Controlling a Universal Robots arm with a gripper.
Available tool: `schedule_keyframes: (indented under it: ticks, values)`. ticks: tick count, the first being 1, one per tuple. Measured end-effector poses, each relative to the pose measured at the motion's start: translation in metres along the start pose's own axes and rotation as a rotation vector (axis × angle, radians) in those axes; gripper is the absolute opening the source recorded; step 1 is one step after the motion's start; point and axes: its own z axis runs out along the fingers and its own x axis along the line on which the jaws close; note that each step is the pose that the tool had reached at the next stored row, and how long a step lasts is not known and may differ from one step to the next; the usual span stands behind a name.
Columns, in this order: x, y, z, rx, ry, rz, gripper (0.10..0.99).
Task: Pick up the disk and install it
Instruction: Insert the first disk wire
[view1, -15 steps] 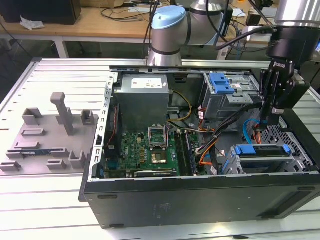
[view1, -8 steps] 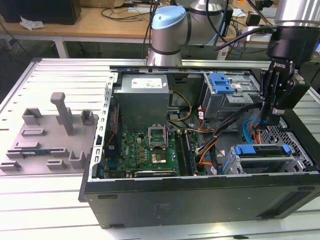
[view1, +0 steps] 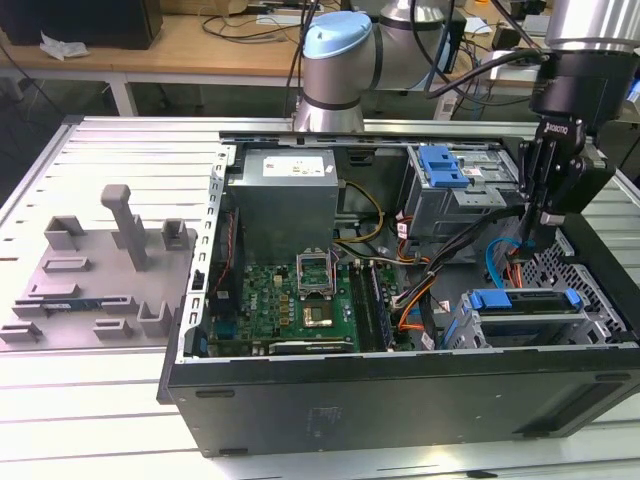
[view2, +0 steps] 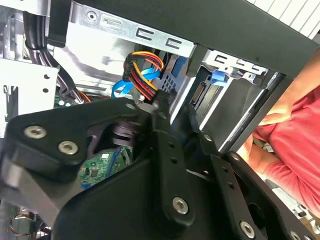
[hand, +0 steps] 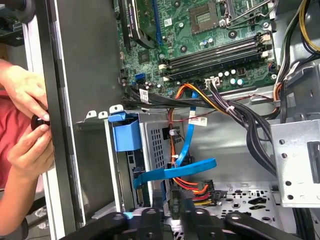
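Toward the exterior view's left, the motherboard (view1: 300, 295) lies exposed. Further right, the disk (view1: 524, 303) sits in its bay (view1: 455, 330) at the corner of the case (view1: 400, 405) — placed, though you can't see if it's latched or cabled. Just above, the gripper (view1: 541, 222) hangs, fingers slightly parted, holding nothing.

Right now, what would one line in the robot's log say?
gripper: low inside the open black computer case, above coloured cables | flat silver disk in bright blue plastic frame: seated in the drive cage, not held
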Motion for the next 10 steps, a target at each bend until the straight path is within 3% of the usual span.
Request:
schedule_keyframes:
  ticks: [1, 10]
  values:
    - [-0.0002, 0.0000, 0.0001, 0.001, 0.0001, 0.000, 0.263]
    - [-0.0025, -0.0007, 0.0016, 0.010, 0.0021, 0.005, 0.263]
